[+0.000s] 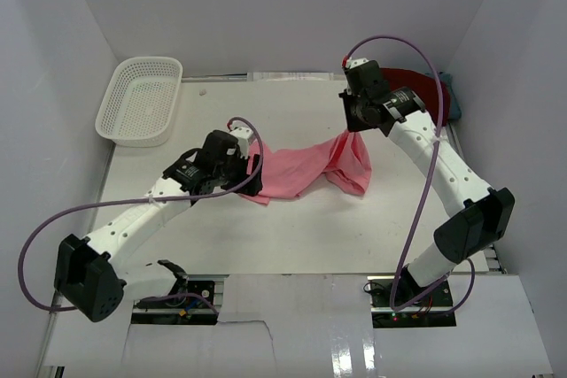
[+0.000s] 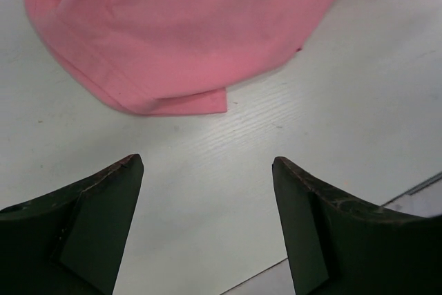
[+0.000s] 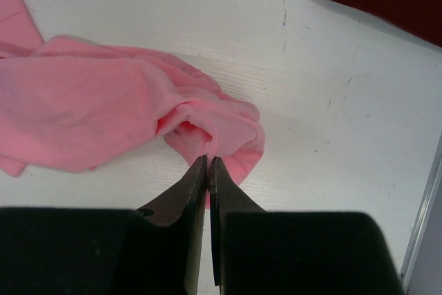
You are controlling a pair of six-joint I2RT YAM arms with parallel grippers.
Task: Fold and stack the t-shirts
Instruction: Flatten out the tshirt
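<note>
Here, the pink t-shirt [image 1: 306, 168] lies crumpled across the middle of the white table [image 1: 266, 236]. Its soft knit cloth is bunched into a long band of rounded folds, with 1 stitched hem lying flat at its left end. The right gripper [image 3: 208, 162] is at the shirt's right end, its 2 dark tapered fingers pressed together on a puckered fold of pink cloth that gathers up to the tips. The left gripper [image 2: 207, 164] is just beside the shirt's left hem, its 2 black wedge-shaped fingers spread wide over bare table, grasping nothing and clear of the cloth. Well beyond the shirt's right end, a dark red t-shirt [image 1: 416, 86] lies heaped, with a strip of teal-grey t-shirt [image 1: 454, 102] farther right still. Far to the shirt's left sits a white perforated plastic basket [image 1: 142, 99], rectangular with rounded corners.
</note>
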